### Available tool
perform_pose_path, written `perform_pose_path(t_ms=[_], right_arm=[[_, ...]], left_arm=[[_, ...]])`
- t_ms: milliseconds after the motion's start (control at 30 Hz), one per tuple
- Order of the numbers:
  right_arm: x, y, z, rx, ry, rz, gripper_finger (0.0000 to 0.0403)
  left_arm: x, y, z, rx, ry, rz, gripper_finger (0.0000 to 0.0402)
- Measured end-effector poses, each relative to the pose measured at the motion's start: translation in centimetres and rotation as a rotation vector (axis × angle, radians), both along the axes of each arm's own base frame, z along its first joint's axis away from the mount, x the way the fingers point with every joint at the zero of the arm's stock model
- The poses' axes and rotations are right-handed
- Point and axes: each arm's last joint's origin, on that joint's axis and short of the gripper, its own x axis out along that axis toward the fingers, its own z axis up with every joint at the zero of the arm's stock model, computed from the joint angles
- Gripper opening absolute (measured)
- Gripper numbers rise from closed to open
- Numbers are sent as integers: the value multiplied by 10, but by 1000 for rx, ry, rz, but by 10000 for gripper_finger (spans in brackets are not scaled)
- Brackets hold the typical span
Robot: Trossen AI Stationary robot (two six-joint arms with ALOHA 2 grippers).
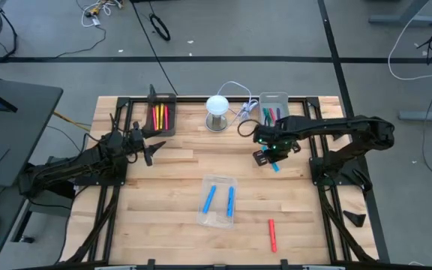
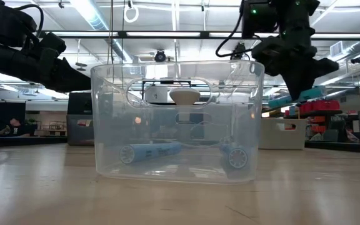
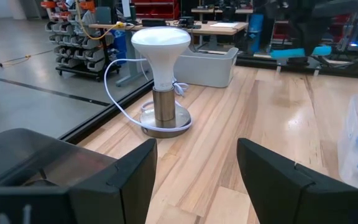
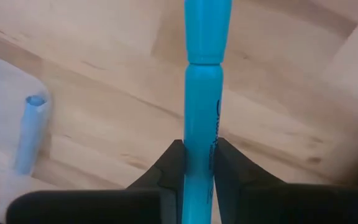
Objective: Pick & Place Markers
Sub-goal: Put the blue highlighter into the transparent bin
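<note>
Pinched between my right claw fingers, a slim teal plastic marker points forward above bare wood. Its goal, the clear plastic tray holding blue markers, lies toward table centre; my spread left claw waits farther off.

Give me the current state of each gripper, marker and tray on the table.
Right gripper: shut on the light blue marker, held above the wooden table.
Left gripper: open, empty, beside the black tray.
Clear plastic tray at table centre: holds two blue markers, lying flat.
Black tray: holds red and yellow markers.
Clear back tray: holds several markers.
Red marker: loose on the table.
</note>
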Motion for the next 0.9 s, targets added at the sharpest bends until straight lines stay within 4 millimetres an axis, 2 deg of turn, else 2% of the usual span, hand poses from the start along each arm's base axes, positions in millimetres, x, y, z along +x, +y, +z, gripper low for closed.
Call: perform_pose_path(t_ms=[133, 367, 600, 900], right_arm=[[18, 14, 3, 5, 13, -20, 52], [64, 39, 23, -29, -39, -61, 52], [104, 74, 34, -11, -72, -111, 52], [133, 122, 33, 33, -58, -220, 52]], left_arm=[[0, 0, 0, 0, 0, 0, 229], [0, 0, 0, 0, 0, 0, 229], [0, 0, 0, 0, 0, 0, 229], [0, 0, 0, 0, 0, 0, 229]])
